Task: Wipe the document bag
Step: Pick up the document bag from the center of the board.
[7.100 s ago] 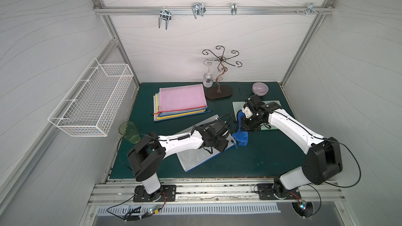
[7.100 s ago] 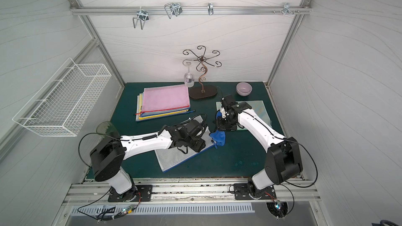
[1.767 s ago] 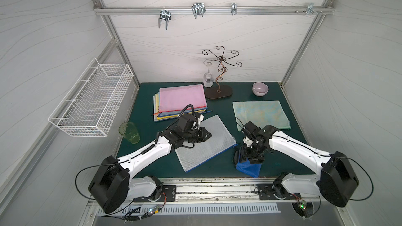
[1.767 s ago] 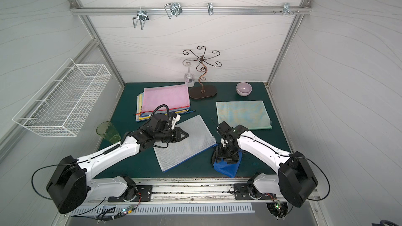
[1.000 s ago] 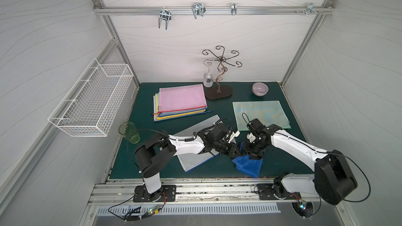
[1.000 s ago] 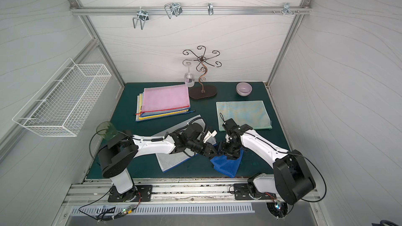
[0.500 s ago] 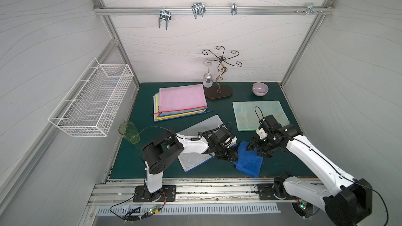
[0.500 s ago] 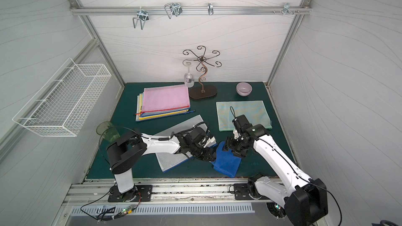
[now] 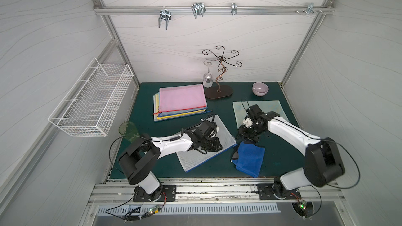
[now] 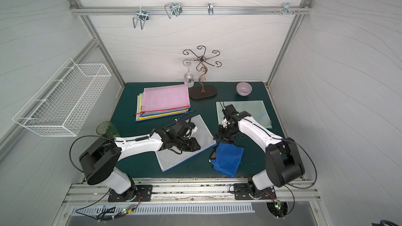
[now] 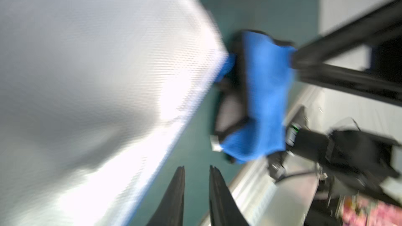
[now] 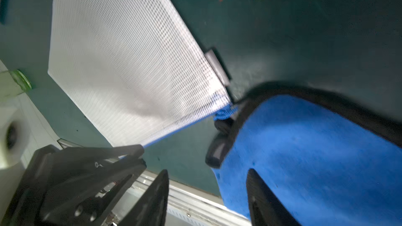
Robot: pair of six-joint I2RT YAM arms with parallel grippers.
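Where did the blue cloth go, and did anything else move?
The blue cloth went from the right edge of the document bag to the front of the table. The right gripper let it go and now hovers open over the cloth's far edge. The left gripper wandered off and is back over the bag. The bag, the folder stack and the bowl stayed put.

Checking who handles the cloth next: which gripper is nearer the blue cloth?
Right. The right gripper hovers over the blue cloth at its far edge, jaws open. The left gripper is over the white mesh document bag, beside the cloth.
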